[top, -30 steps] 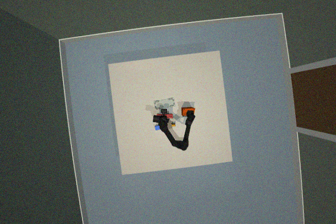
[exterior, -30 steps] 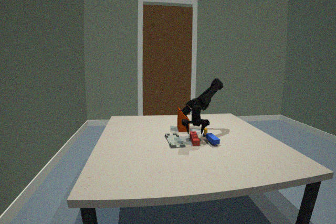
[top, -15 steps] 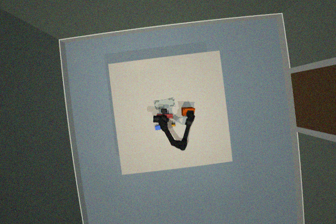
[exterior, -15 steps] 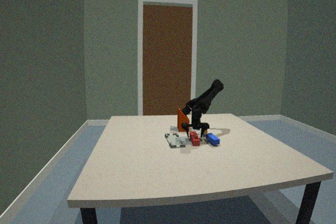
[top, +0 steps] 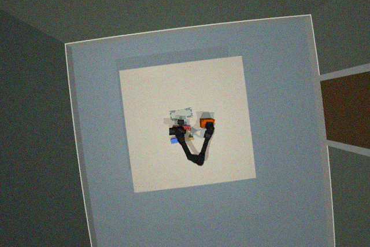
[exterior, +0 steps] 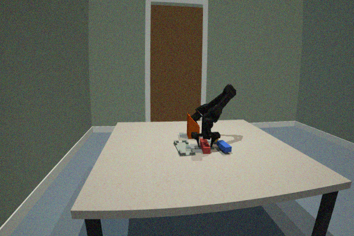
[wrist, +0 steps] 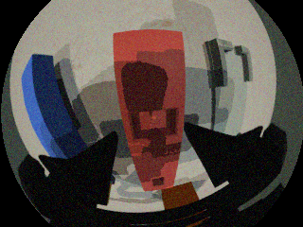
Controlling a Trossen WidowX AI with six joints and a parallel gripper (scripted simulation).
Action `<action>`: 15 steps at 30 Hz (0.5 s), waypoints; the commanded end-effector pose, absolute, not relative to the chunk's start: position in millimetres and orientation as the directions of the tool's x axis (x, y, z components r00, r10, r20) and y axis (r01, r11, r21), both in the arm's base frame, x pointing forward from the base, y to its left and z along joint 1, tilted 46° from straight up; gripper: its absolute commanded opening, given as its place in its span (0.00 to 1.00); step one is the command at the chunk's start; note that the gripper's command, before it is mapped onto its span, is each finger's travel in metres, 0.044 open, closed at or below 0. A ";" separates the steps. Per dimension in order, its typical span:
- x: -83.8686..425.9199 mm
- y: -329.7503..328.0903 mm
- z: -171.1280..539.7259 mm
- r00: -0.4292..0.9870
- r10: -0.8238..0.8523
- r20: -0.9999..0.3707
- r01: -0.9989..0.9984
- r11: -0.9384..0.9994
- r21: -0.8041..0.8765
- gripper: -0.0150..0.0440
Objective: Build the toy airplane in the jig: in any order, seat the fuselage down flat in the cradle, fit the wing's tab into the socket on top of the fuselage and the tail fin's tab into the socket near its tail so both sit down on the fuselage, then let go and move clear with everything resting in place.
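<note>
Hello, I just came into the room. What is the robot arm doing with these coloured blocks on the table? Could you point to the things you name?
The arm has its gripper [exterior: 204, 144] [wrist: 151, 130] lowered around the red block [exterior: 205, 146] [wrist: 151, 90], one finger on each side, open and not gripping it. It seems about to grasp it. The grey-green jig [top: 181, 113] [exterior: 184, 147] beside it holds no part. The blue block [top: 174, 140] [exterior: 224, 146] [wrist: 38, 104] and a small yellow piece [top: 191, 137] lie on the table too, so the toy airplane is not assembled.

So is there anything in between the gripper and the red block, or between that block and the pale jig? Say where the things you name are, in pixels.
Nothing visible stands in the way: the open gripper [top: 180, 129] [exterior: 205, 145] [wrist: 151, 130] straddles the red block [top: 187, 128] [exterior: 206, 148] [wrist: 149, 43], and only tabletop separates the block from the low-rimmed jig [top: 181, 113] [exterior: 184, 148] [wrist: 234, 101].
</note>
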State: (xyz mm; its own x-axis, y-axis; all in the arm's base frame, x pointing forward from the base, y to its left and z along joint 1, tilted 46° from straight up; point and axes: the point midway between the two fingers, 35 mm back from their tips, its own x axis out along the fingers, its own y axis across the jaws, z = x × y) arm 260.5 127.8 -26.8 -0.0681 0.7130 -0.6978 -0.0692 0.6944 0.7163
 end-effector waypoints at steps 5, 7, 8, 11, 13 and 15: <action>258.3 128.8 -29.6 -0.075 0.715 -0.695 -0.057 0.693 0.719 0.60; 258.3 128.8 -29.6 -0.075 0.715 -0.695 -0.057 0.693 0.719 0.54; 258.3 128.8 -29.6 -0.075 0.715 -0.695 -0.057 0.693 0.719 0.53; 258.3 128.8 -29.6 -0.075 0.715 -0.695 -0.057 0.693 0.719 0.50; 258.3 128.8 -29.6 -0.075 0.715 -0.695 -0.057 0.693 0.719 0.44; 259.0 127.4 -28.6 -0.074 0.714 -0.696 -0.057 0.694 0.718 0.35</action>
State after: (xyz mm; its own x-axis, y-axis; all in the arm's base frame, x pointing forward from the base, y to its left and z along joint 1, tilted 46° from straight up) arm 258.8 128.5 -28.8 -0.0730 0.7138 -0.6966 -0.0627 0.6938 0.7175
